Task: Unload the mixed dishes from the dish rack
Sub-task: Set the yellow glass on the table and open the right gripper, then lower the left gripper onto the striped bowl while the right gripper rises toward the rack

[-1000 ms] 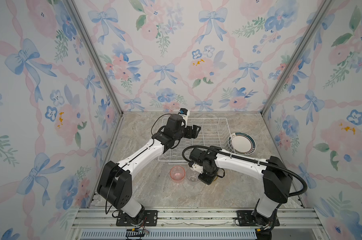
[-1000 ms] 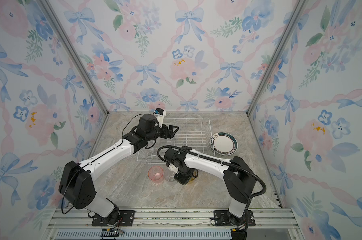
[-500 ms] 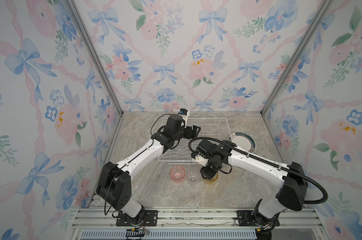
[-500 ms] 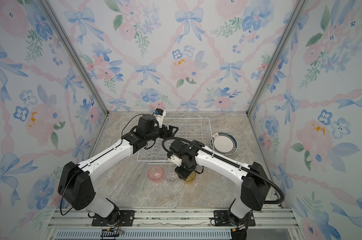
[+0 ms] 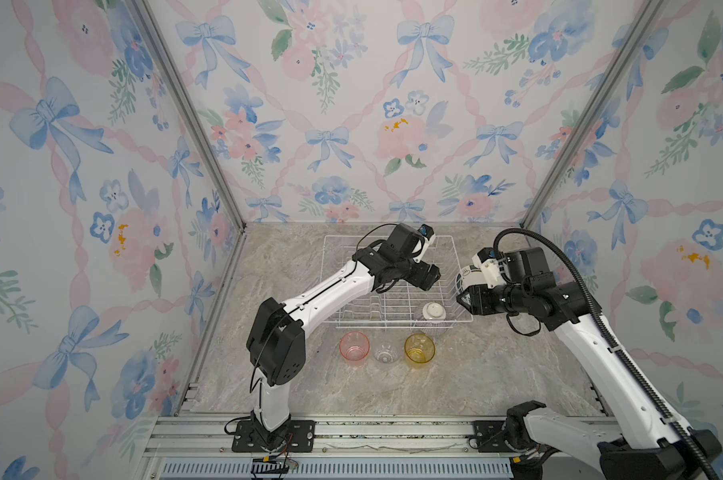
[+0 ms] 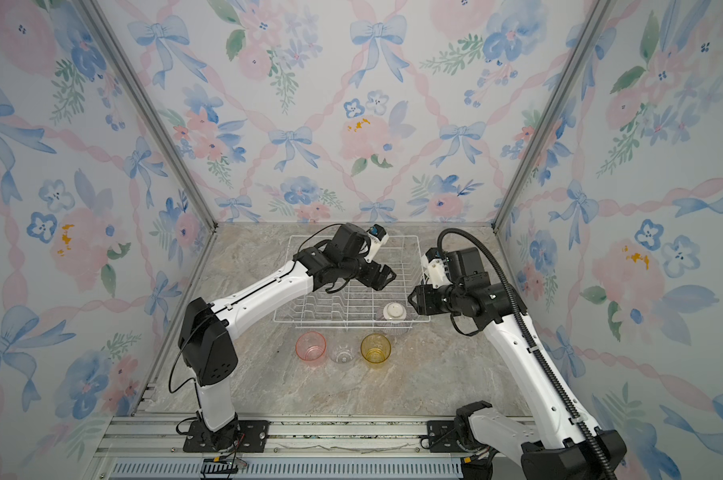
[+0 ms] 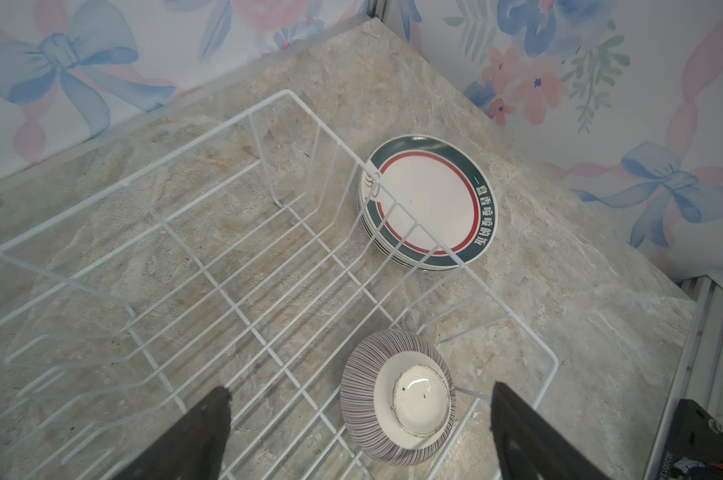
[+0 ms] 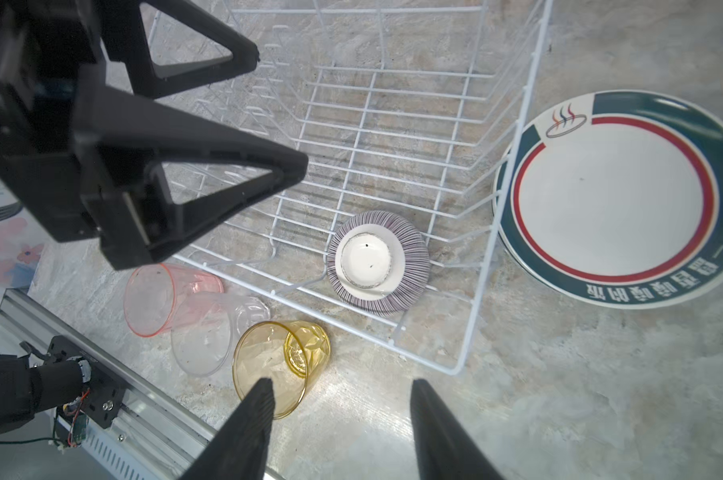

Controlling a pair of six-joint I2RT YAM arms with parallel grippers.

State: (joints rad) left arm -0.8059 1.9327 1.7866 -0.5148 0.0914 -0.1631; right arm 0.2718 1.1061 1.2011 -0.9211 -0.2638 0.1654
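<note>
In both top views white wire dish rack (image 5: 393,303), upturned purple-striped ceramic bowl (image 5: 433,316) in near right corner, pink tumbler (image 5: 354,347), clear tumbler (image 5: 386,353), yellow tumbler (image 5: 419,348) in front, left wrist, left gripper (image 7: 360,387) spread wide, dark-rimmed white plates (image 7: 428,201) stacked beside rack, right wrist, right gripper (image 8: 341,382) parted, empty.

Dish rack (image 5: 376,322): white coated wire. Plates (image 8: 613,199): glossy, smooth. Tumblers (image 8: 276,365): translucent, smooth plastic. Tabletop (image 8: 559,395): stone-look, slight sheen.
</note>
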